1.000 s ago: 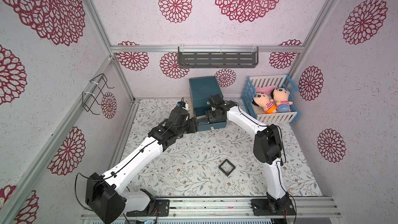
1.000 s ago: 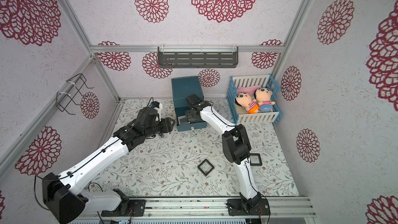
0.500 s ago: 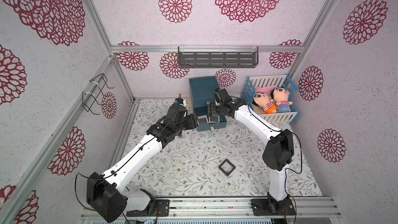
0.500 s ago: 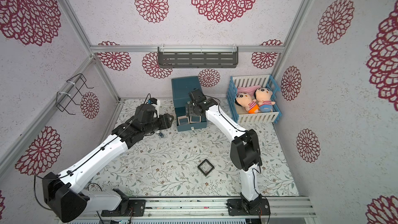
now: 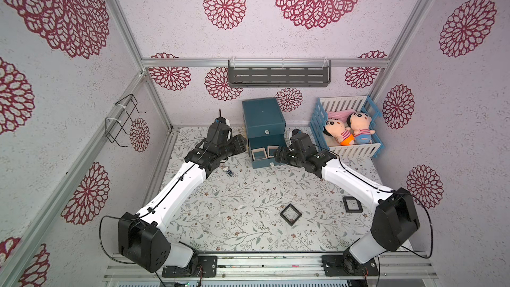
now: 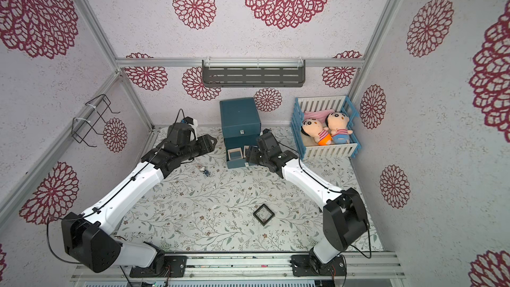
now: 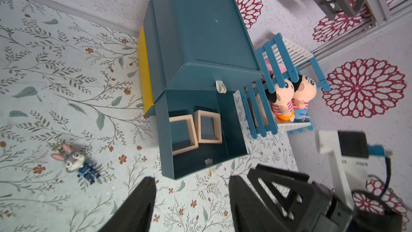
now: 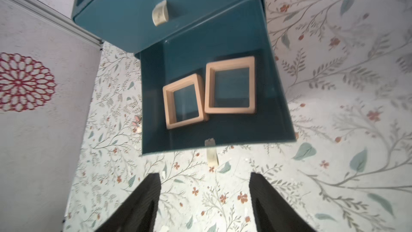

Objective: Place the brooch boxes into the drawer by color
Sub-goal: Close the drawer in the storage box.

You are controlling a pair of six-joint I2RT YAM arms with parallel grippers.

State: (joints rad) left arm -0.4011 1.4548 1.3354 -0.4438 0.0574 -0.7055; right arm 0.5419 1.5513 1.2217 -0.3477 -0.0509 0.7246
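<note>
The teal drawer chest stands at the back wall. Its top drawer is shut and the one below is pulled out. Two pale pink brooch boxes lie flat side by side in the open drawer. Two black brooch boxes lie on the table near the front. My right gripper hangs open and empty just in front of the open drawer's pull. My left gripper is open and empty beside the drawer's left side.
A blue-and-white crib with two dolls stands right of the chest, close to my right arm. A small rabbit keychain lies under my left arm. A yellow edge shows low along the chest's side. A grey shelf hangs on the back wall.
My right gripper has drawn back from over the open drawer to just in front of it, with nothing in it. The left gripper has shifted slightly toward the back.
</note>
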